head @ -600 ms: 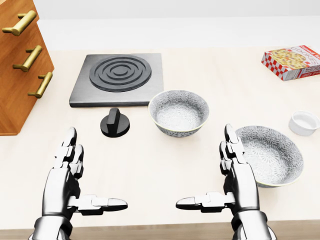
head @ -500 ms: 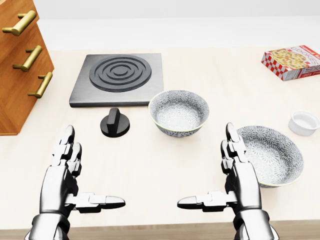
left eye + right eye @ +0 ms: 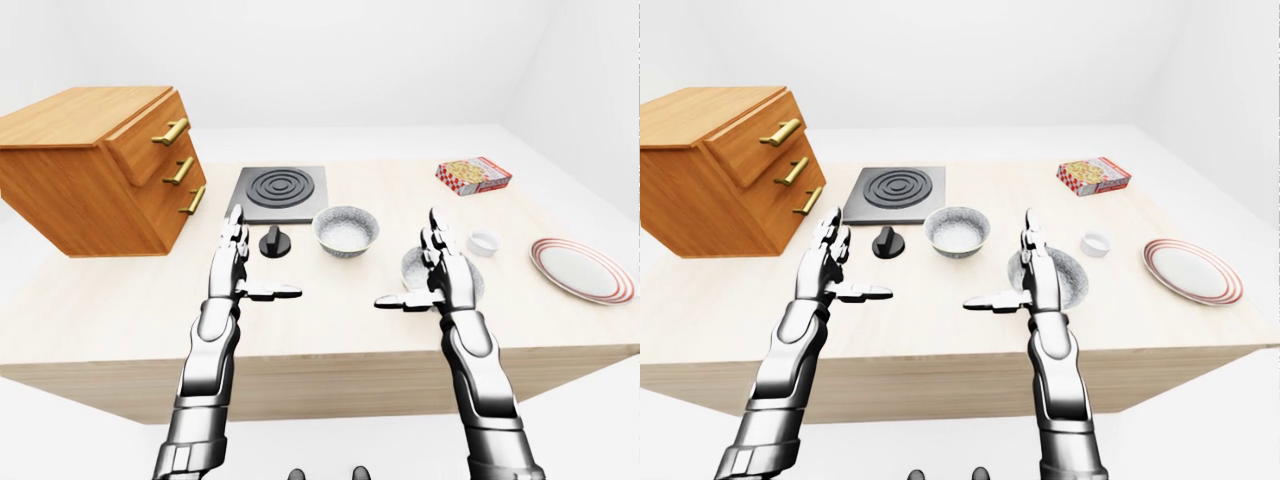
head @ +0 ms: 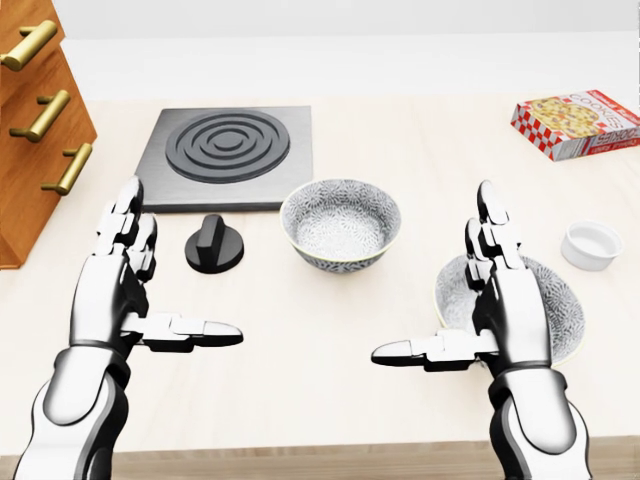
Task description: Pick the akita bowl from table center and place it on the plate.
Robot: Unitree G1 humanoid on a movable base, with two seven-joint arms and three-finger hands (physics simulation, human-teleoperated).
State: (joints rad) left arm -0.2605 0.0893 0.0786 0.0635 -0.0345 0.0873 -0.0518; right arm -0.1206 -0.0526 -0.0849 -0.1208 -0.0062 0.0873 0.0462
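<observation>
Akita bowl: fully visible, up-left of right hand, not touching.
Other bowl: half hidden behind right hand.
Left hand: splayed, empty, like right.

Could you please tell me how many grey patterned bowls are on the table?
2. The central bowl sits right of the black knob in the head view; the other bowl lies lower right, partly behind the right hand. The small white ramekin is plain, so not counted.
</observation>
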